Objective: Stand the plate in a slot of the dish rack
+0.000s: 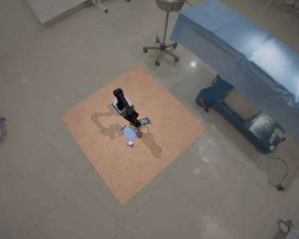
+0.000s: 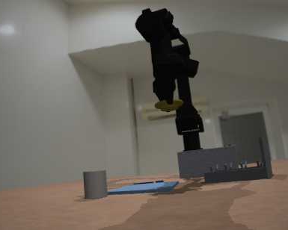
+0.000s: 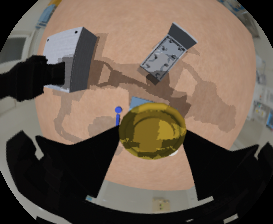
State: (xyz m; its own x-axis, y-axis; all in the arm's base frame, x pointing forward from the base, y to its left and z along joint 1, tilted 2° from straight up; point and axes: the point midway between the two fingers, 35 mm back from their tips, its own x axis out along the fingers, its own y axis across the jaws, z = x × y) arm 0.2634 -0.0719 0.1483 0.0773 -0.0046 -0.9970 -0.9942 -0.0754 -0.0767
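The yellow round plate (image 1: 132, 123) (image 2: 169, 104) (image 3: 152, 125) is held high above the floor mat, lying roughly flat. My gripper (image 3: 152, 131) is shut on it, with one finger at each side of its rim in the wrist view. In the exterior view one finger hides the other. The dark grey dish rack (image 1: 144, 121) (image 2: 237, 175) (image 3: 183, 36) stands on the mat, with short pegs in its tray and a tall panel at one end. The plate is well above the rack and off to its side, not touching it.
A blue flat board (image 1: 130, 133) (image 2: 147, 187) (image 3: 140, 102) lies near the rack. A grey-white cylinder (image 1: 130, 143) (image 2: 95, 184) stands beside it. A thin blue utensil (image 1: 123, 127) (image 3: 118, 118) lies nearby. The arm's base block (image 2: 207, 163) (image 3: 62, 47) stands behind.
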